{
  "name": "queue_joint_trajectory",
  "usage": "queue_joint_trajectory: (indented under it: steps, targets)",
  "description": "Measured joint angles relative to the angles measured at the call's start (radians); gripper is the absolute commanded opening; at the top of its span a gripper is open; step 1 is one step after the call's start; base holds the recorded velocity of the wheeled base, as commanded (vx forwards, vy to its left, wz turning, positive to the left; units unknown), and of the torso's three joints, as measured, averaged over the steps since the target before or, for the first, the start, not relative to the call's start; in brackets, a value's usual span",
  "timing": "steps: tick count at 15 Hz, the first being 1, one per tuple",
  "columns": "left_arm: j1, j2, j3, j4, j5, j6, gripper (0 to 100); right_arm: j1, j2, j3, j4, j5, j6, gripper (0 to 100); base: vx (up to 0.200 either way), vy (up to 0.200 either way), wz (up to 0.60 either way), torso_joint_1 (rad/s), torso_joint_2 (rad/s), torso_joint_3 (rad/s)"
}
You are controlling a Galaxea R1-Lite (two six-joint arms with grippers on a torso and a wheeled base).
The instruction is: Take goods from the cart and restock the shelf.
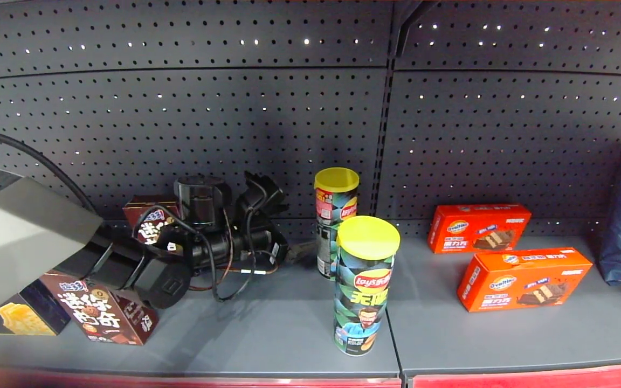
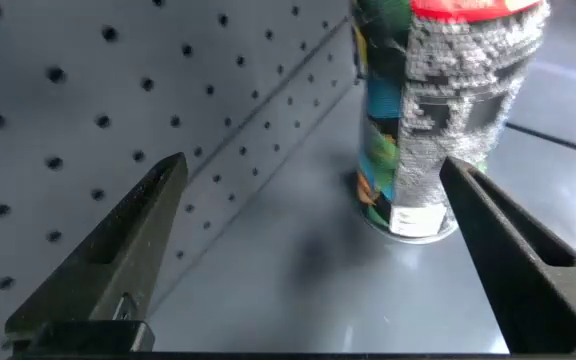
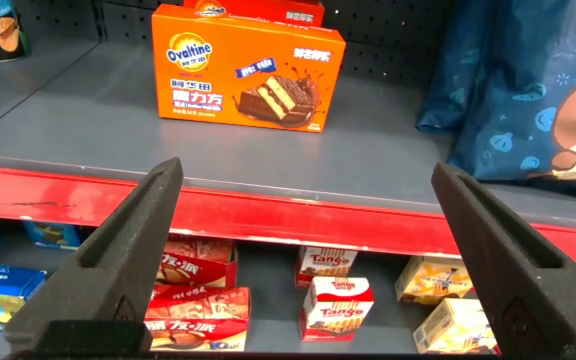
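Placement looks unfinished, probably: left gripper (image 2: 313, 165) spread beside rear chip can (image 2: 438, 100); right gripper (image 3: 308, 168) likewise spread; next, move left gripper to the right.

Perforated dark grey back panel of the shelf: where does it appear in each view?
Head view: the perforated dark grey back panel covers the upper half.
Left wrist view: the panel runs alongside the tall printed chip can.
Right wrist view: the panel stands behind the orange cardboard boxes.
Shared landmark: the grey shelf board at its foot.
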Motion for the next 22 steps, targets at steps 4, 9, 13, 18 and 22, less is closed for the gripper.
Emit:
queue_joint_trajectory:
  steps: [4,9,13,18,22]
  targets:
    - [0.001,-0.009,0.002,0.001,0.124,0.001,100,0.000,0.000,0.000,0.000,0.000,0.000,100,0.000,0.000,0.00,0.000,0.00,0.000]
    - [-0.009,-0.041,0.041,0.000,0.210,0.003,100,0.000,0.000,0.000,0.001,0.000,0.000,100,0.000,0.000,0.00,0.000,0.00,0.000]
    - [-0.034,-0.033,0.034,-0.038,0.253,0.001,100,0.000,0.000,0.000,0.000,0.000,0.000,100,0.000,0.000,0.00,0.000,0.00,0.000]
    - [-0.061,-0.003,0.024,-0.053,0.277,0.001,100,0.000,0.000,0.000,0.000,0.000,0.001,100,0.000,0.000,0.00,0.000,0.00,0.000]
    - [-0.074,0.014,0.010,-0.053,0.278,-0.001,100,0.000,0.000,0.000,0.000,0.000,0.001,100,0.000,0.000,0.00,0.000,0.00,0.000]
